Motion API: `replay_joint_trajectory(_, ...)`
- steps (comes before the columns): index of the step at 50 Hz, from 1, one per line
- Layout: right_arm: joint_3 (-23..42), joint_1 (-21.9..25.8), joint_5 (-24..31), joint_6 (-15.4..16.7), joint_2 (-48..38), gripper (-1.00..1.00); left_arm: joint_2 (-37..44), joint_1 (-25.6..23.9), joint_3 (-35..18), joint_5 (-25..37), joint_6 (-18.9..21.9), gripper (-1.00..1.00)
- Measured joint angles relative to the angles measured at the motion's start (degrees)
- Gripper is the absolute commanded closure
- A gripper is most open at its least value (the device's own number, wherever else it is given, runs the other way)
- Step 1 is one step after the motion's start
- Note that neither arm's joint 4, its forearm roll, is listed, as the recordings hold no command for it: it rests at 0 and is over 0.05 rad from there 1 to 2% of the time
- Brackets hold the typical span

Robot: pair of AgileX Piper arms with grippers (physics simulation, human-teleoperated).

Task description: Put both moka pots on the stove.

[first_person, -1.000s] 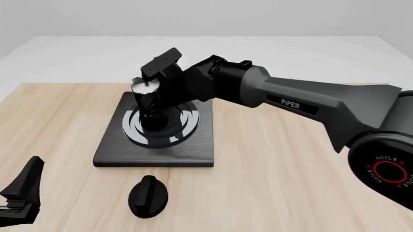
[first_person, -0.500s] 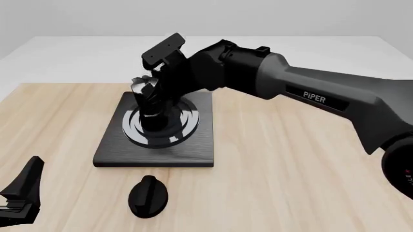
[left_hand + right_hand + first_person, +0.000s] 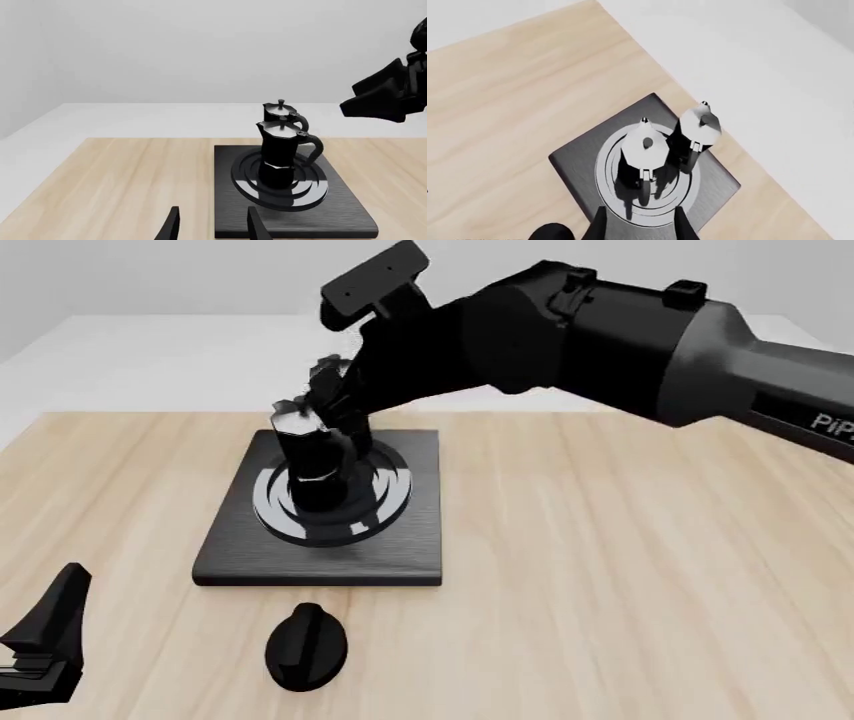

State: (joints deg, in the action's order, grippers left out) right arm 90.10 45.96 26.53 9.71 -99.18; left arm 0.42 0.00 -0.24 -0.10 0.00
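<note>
Both moka pots stand upright on the stove (image 3: 234,558). The nearer pot (image 3: 311,455) sits on the burner rings, and the farther one (image 3: 326,375) stands just behind it, partly hidden by my right arm. The right wrist view looks down on the two pots (image 3: 644,149) (image 3: 701,125) and the stove (image 3: 575,161). My right gripper (image 3: 640,227) hangs open above them, holding nothing. Low at the front left, my left gripper (image 3: 40,645) is open and empty (image 3: 212,227). It faces the stove (image 3: 347,220) and both pots (image 3: 280,150) (image 3: 283,111).
A black oval knob (image 3: 307,645) lies on the wooden table just in front of the stove. The right arm's dark bulk (image 3: 601,330) spans the upper right above the table. A white surface lies beyond the wood's far edge.
My right arm has risen up and away from the pots, its wrist now well above them. Both pots and the left arm have stayed put.
</note>
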Motion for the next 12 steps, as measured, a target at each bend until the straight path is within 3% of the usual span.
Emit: replay_joint_trajectory(12, -10.9, 0.6, -6.3, -2.8, 10.1, -1.00, 0.0, 0.0, 0.0, 0.0, 0.0, -1.00)
